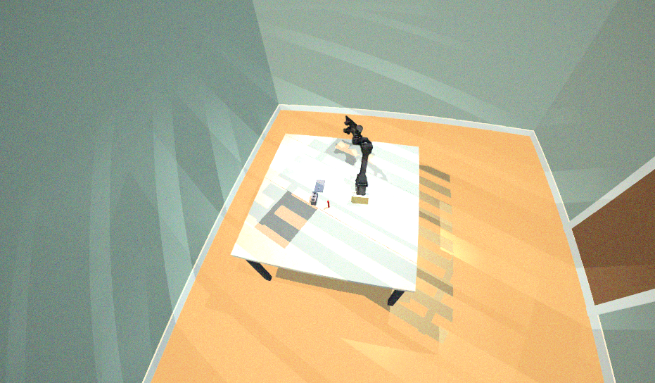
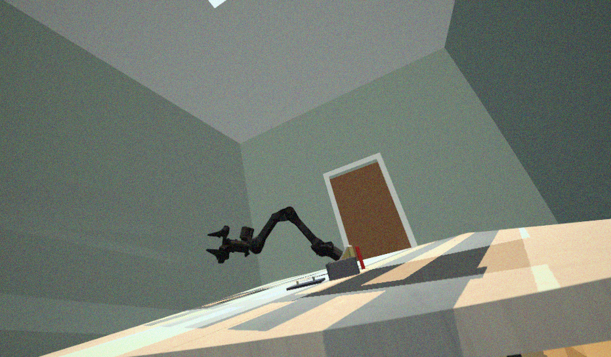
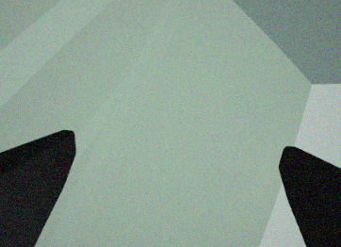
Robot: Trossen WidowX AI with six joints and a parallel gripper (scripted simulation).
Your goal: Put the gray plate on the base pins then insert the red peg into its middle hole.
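The gray plate (image 1: 314,203) (image 2: 342,269) is a thick block with light holes on top, lying on the table. The base (image 1: 321,185) (image 2: 305,284) is a flat blue-gray slab beside it, with two short pins pointing up. The red peg (image 1: 328,204) (image 2: 359,258) appears to stand upright on the table on the other side of the plate, apart from it. My gripper (image 1: 345,124) (image 2: 207,242) (image 3: 179,150) is wide open and empty, raised and far from all three things. The wrist view shows only the fingers and walls.
The arm (image 1: 364,164) (image 2: 272,224) rises from a tan block (image 1: 359,200) on the white table (image 1: 367,237) and reaches out past the table's back edge. Bands of light and shadow cross the table top.
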